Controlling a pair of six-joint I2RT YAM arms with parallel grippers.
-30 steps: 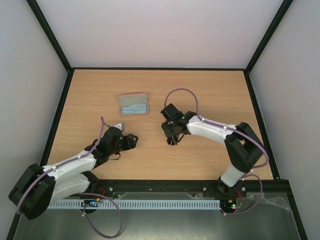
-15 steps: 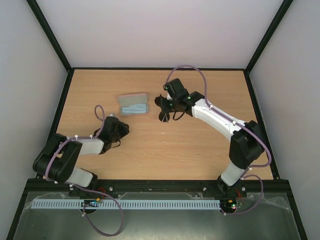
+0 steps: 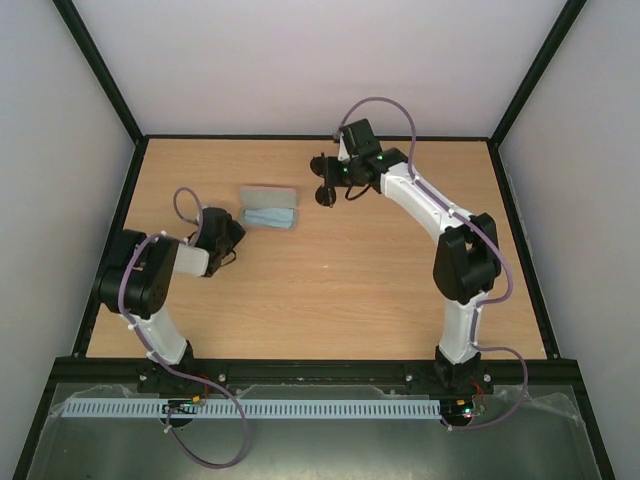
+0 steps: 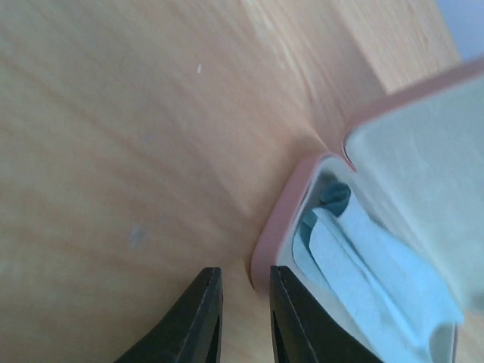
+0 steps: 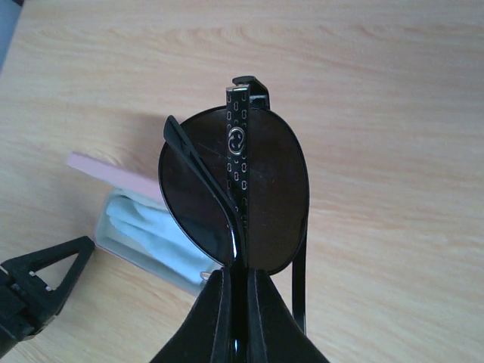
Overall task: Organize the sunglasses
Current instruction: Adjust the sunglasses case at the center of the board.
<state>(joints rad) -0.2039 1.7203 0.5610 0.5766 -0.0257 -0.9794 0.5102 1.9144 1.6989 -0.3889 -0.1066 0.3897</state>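
The sunglasses hang folded in my right gripper, which is shut on them above the table, just right of the open pink case. In the right wrist view the round dark lenses stand upright above my fingers, and my right gripper clamps the frame. The case lies below and to the left, with the light blue cloth in it. My left gripper sits low at the case's left end. In its wrist view it is slightly open and empty, close to the case's pink rim.
The cloth fills the case's lower half and the grey-lined lid stands open behind it. Black frame rails edge the wooden table. The left gripper's finger shows at the lower left of the right wrist view.
My right gripper has carried the sunglasses from mid-table toward the far side, ending right of the case. My left arm has swung forward and its gripper has moved toward the case's left end.
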